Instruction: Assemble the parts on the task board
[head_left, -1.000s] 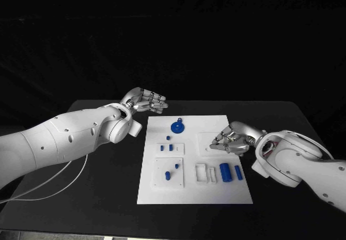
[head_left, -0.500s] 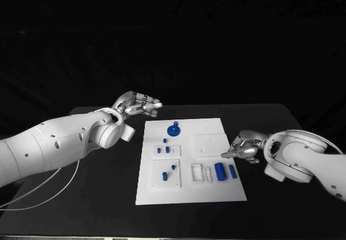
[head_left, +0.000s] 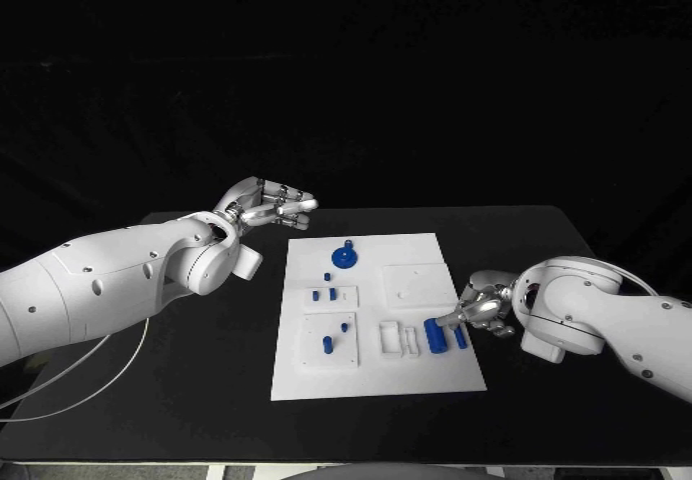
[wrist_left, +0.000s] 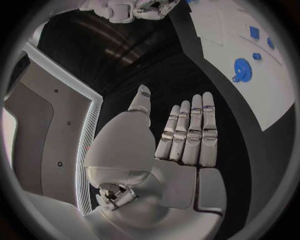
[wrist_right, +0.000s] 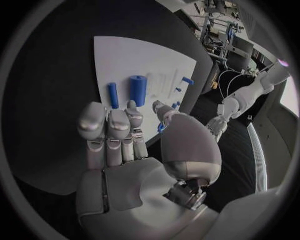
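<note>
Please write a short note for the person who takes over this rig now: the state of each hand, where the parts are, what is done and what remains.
Left hand: raised beyond the far left corner of the task board, fingers straight and together, holding nothing.
Right hand: raised at the board's right edge, fingers toward the thick blue cylinder; whether they touch it cannot be told.
Parts: thin blue cylinder beside the thick one; round blue piece at the far middle; small blue pieces left of centre.
Done: cannot tell which parts are seated.
Left: nothing is held; picking up and fitting the parts remains.
</note>
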